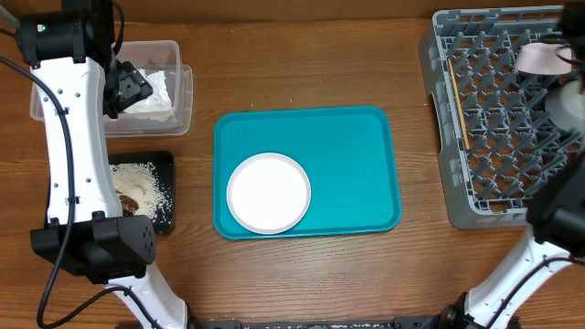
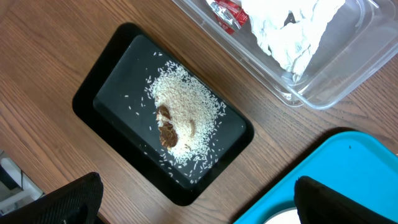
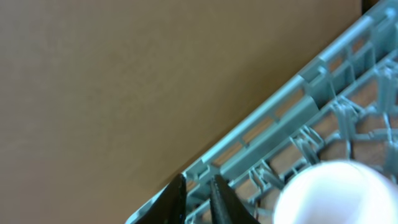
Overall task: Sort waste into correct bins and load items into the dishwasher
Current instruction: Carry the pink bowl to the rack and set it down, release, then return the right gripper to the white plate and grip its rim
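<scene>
The clear tub (image 1: 183,91) holds crumpled white napkins (image 2: 292,31) and the red wrapper (image 2: 227,11). The black tray (image 1: 164,164) holds rice crumbs and brown scraps (image 2: 168,134). My left gripper (image 2: 199,205) is open and empty above the table by the black tray; overhead it is by the tub (image 1: 128,87). The white plate (image 1: 268,192) lies on the teal tray (image 1: 366,137). The grey rack (image 1: 494,196) holds chopsticks (image 1: 457,96) and a pale cup (image 3: 336,193). My right gripper (image 3: 199,193) is slightly open and empty at the rack's rim (image 3: 273,118).
The rack stands at the right edge of the wooden table. The tub and the black tray stand one behind the other at the far left. My right arm (image 1: 558,206) rises over the rack's near right corner.
</scene>
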